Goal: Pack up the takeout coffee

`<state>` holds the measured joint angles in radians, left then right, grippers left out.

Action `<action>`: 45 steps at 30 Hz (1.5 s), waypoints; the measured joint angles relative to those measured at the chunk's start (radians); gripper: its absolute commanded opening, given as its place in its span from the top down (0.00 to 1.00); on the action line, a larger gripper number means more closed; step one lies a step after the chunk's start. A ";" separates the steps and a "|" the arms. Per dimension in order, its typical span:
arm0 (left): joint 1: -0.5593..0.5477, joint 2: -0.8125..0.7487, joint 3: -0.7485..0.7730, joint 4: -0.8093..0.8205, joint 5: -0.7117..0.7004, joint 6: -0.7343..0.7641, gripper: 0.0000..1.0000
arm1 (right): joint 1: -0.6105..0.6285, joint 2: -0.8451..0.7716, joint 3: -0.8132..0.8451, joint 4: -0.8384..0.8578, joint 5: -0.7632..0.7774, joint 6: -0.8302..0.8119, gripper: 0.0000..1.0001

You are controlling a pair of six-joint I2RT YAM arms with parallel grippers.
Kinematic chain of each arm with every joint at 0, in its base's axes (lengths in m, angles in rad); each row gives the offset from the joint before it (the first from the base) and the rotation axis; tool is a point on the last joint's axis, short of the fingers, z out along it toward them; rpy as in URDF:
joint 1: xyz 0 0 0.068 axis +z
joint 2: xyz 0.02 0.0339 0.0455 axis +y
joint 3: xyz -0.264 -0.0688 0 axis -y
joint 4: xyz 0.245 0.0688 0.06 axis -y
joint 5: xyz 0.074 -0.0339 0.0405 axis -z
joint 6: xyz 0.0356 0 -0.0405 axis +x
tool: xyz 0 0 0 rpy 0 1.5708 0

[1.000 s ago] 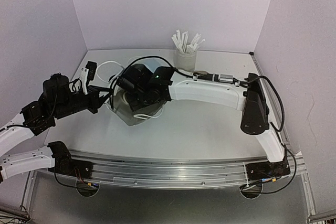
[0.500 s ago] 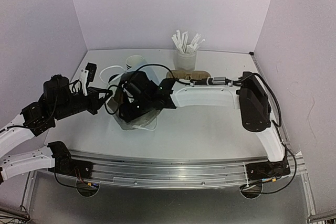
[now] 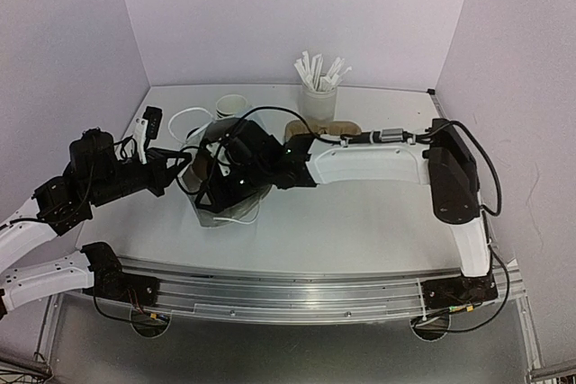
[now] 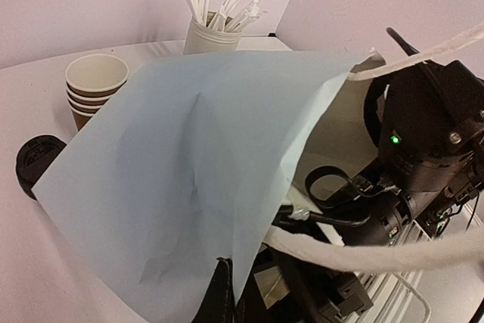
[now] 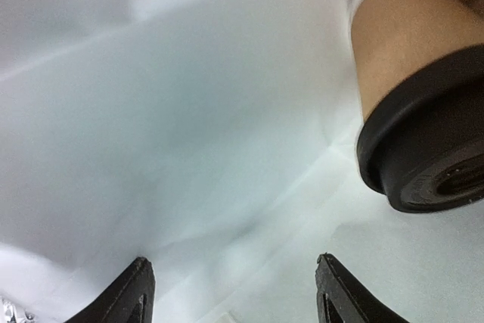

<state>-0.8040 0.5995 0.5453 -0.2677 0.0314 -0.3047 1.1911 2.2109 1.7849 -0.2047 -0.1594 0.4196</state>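
Note:
A pale blue paper bag (image 3: 212, 215) with white rope handles lies open on its side at the table's left middle. My left gripper (image 3: 184, 166) is shut on the bag's upper edge (image 4: 189, 172) and holds the mouth up; its fingertips (image 4: 221, 293) pinch the paper. My right gripper (image 3: 225, 188) reaches inside the bag, its jaws wide open and empty (image 5: 234, 293). A brown kraft cup with a black lid (image 5: 423, 111) lies on its side inside the bag, up and to the right of the open fingers and apart from them.
A stack of brown kraft cups (image 3: 232, 105) (image 4: 94, 81) stands behind the bag, with a loose black lid (image 4: 34, 163) beside it. A white cup of wrapped straws (image 3: 317, 96) (image 4: 208, 32) stands at the back. A brown cardboard piece (image 3: 324, 125) lies under the right forearm.
My right gripper has drawn back a little to the right and toward the front, and the bag has shifted slightly toward the front. My left gripper has kept its hold on the edge.

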 measured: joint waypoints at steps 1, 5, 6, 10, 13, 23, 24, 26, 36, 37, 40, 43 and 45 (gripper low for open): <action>0.000 0.000 0.000 0.006 0.001 0.004 1.00 | 0.001 -0.025 -0.024 0.001 0.025 0.003 0.31; 0.000 0.001 -0.003 0.011 0.003 0.022 1.00 | 0.001 -0.136 -0.118 0.036 0.167 0.025 0.30; 0.000 0.001 -0.003 0.011 0.002 0.025 1.00 | 0.001 -0.171 -0.142 0.045 0.201 0.033 0.30; 0.000 0.001 -0.004 0.017 0.001 0.033 1.00 | -0.004 -0.279 -0.190 0.060 0.262 0.054 0.32; 0.000 0.001 -0.004 0.020 0.001 0.041 1.00 | -0.007 -0.319 -0.194 0.052 0.277 0.056 0.35; 0.000 0.004 -0.004 0.024 0.002 0.042 1.00 | 0.004 -0.316 -0.103 -0.165 0.501 0.093 0.61; 0.000 0.004 -0.004 0.022 0.001 0.042 1.00 | 0.004 -0.297 -0.068 -0.194 0.523 0.102 0.62; 0.001 0.004 -0.004 0.019 0.000 0.042 1.00 | 0.001 -0.249 0.013 -0.241 0.558 0.114 0.61; 0.003 0.011 0.008 -0.019 -0.006 0.046 1.00 | -0.013 -0.135 0.232 -0.300 0.245 -0.023 0.48; 0.003 0.016 0.018 -0.031 -0.009 0.043 1.00 | -0.013 -0.137 0.239 -0.300 0.204 -0.036 0.47; 0.005 0.054 0.091 -0.114 -0.013 0.011 1.00 | -0.013 -0.156 0.236 -0.303 0.108 -0.063 0.44; 0.015 0.096 0.165 -0.182 -0.016 -0.052 1.00 | -0.015 -0.209 0.190 -0.307 0.028 -0.065 0.41; 0.028 0.125 0.211 -0.227 -0.016 -0.090 1.00 | -0.019 -0.265 0.133 -0.312 -0.023 -0.057 0.40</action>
<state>-0.7760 0.7245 0.7562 -0.4949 0.0158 -0.3945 1.1719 1.9461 1.9174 -0.5163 -0.1825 0.3628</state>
